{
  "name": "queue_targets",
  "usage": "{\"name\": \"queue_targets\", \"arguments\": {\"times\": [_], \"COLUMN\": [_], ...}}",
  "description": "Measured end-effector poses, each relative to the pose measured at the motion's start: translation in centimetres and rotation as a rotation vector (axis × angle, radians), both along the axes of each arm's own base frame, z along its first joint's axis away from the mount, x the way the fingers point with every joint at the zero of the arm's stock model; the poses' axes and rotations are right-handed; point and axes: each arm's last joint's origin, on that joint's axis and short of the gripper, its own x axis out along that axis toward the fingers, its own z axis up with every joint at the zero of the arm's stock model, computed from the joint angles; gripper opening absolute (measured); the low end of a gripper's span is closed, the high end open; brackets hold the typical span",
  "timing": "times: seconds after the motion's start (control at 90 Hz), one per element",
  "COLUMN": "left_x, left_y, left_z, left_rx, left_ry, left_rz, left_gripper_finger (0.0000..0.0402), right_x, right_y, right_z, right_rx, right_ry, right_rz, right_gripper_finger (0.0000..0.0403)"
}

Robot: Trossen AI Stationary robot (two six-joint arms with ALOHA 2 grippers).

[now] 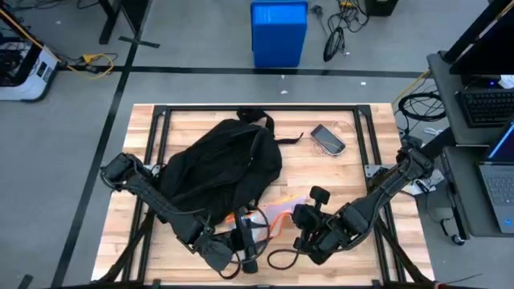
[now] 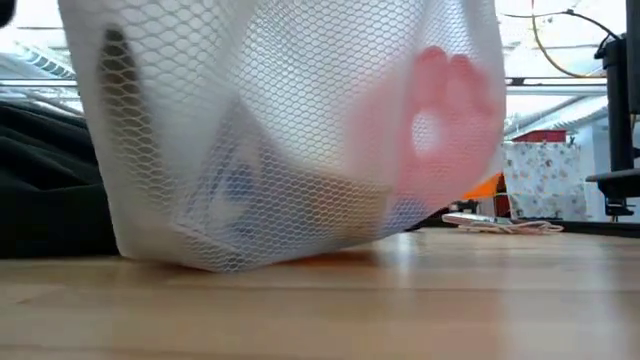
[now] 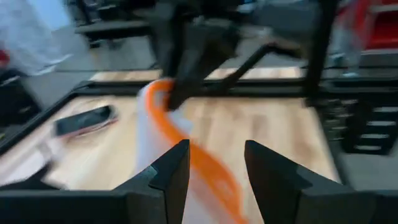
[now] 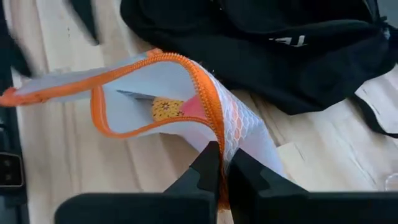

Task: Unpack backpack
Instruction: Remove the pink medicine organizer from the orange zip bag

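- Mesh pouch (image 2: pixel 290 140), out of the backpack (image 1: pixel 221 164), lies near the table (image 1: pixel 353 168) front edge.
- Right gripper (image 4: pixel 222 163) pinches its orange zipper rim; left gripper (image 3: pixel 214 165) open.
- Next, I judge: right keeps holding pouch, left works at it.

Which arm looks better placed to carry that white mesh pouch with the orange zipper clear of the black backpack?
Right, probably. The right gripper is already pinched shut on the white mesh pouch's orange zipper edge beside the black backpack. The left gripper is open, holding nothing.

- grey floor (image 1: pixel 201 48) with dark tape lines
- blue bin (image 1: pixel 279 32) beyond the wood table (image 1: pixel 361 172)
- loose cables (image 1: pixel 336 32) just beside the bin
- desk with keyboard (image 1: pixel 486 104) and laptop (image 1: pixel 499 172) at right
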Motion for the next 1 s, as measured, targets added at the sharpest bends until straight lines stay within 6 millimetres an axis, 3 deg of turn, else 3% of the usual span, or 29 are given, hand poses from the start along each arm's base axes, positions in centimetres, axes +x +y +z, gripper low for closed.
{"name": "queue_targets", "arguments": {"times": [0.289,0.444,0.622,0.811,1.0], "left_x": [0.7,0.8,0.7,0.7,0.7], "left_y": [1.6,2.1,2.8,3.2,3.3], "left_z": [-0.6,-1.0,-1.6,-1.8,-1.9], "left_rx": [-0.104,-0.074,-0.041,0.024,0.063], "left_ry": [0.030,0.065,0.131,0.168,0.185], "left_rz": [0.064,0.083,0.111,0.108,0.095], "left_gripper_finger": [0.0196,0.0195,0.0134,0.0017,0.0004], "right_x": [0.8,0.8,0.6,0.5,0.1], "right_y": [-0.1,-0.1,0.1,0.4,0.9], "right_z": [0.2,0.2,0.2,0.2,0.2], "right_rx": [0.017,0.016,0.006,-0.004,-0.022], "right_ry": [-0.039,-0.039,-0.029,-0.006,0.000], "right_rz": [0.014,0.014,0.042,0.096,0.131], "right_gripper_finger": [0.0000,0.0000,0.0000,0.0000,0.0003]}}
